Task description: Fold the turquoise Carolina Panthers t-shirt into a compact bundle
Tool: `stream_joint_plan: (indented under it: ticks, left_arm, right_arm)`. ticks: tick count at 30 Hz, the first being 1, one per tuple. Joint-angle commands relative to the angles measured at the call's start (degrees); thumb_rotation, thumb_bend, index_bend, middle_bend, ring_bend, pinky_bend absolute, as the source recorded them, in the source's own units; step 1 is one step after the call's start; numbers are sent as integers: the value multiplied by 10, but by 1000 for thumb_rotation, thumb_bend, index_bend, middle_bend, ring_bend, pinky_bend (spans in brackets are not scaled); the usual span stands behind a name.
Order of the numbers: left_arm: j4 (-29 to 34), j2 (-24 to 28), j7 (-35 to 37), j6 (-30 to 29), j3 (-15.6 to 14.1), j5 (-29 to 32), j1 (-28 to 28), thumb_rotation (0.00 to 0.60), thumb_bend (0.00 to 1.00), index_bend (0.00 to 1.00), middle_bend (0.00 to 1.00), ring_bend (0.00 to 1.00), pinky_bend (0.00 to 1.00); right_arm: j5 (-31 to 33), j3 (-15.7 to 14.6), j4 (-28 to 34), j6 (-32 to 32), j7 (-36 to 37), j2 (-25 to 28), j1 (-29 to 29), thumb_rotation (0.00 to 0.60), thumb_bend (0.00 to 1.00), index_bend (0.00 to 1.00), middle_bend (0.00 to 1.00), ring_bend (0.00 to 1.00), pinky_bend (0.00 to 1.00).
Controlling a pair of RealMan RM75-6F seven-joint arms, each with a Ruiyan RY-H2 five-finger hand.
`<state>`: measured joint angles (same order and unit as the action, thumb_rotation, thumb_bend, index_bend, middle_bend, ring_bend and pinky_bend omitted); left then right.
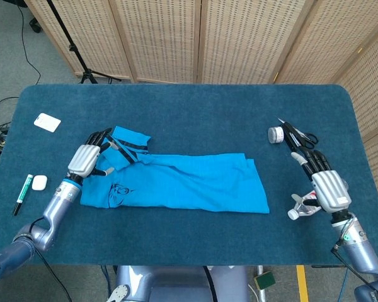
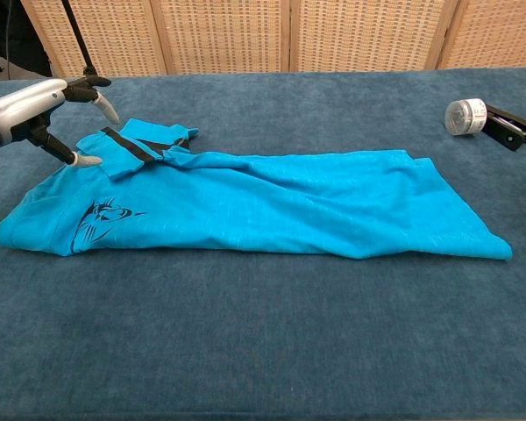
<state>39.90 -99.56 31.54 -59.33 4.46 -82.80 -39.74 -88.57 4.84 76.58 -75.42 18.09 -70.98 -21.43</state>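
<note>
The turquoise t-shirt (image 1: 183,182) lies folded into a long strip across the middle of the blue table, its black panther logo (image 1: 116,190) at the left end; in the chest view the t-shirt (image 2: 272,206) spans most of the width. My left hand (image 1: 88,158) hovers over the shirt's left end by the black-trimmed sleeve (image 1: 123,150), fingers spread, holding nothing; the chest view shows the left hand (image 2: 35,110) just above the cloth. My right hand (image 1: 324,185) hovers open above the table, well right of the shirt's right edge.
Scissors (image 1: 297,135) and a small round roll (image 1: 276,134) lie at the right, seen as roll (image 2: 464,116) in the chest view. A white card (image 1: 47,122), a small white case (image 1: 39,182) and a pen (image 1: 22,195) lie at the table's left edge.
</note>
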Motion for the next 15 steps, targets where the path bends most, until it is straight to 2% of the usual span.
stream_joint_plan:
  ticks: [1,7,15]
  left_arm:
    - [0,-4,-9,15,2,9,4,600,260,420,0,0,0]
    - [-4,-6,2,22,-1,8,9,600,274,419,0,0,0]
    - [-43,-40,22,-11,-14,-15,21,600,271,419,0,0,0]
  right_arm:
    - [-1,0,-1,0,2,1,0,600,131,28,0,0,0]
    - [-1,0,-1,-1,4,1,0,600,131,33,0,0,0]
    - [-1,0,0,1,5,2,0,600,131,33,0,0,0]
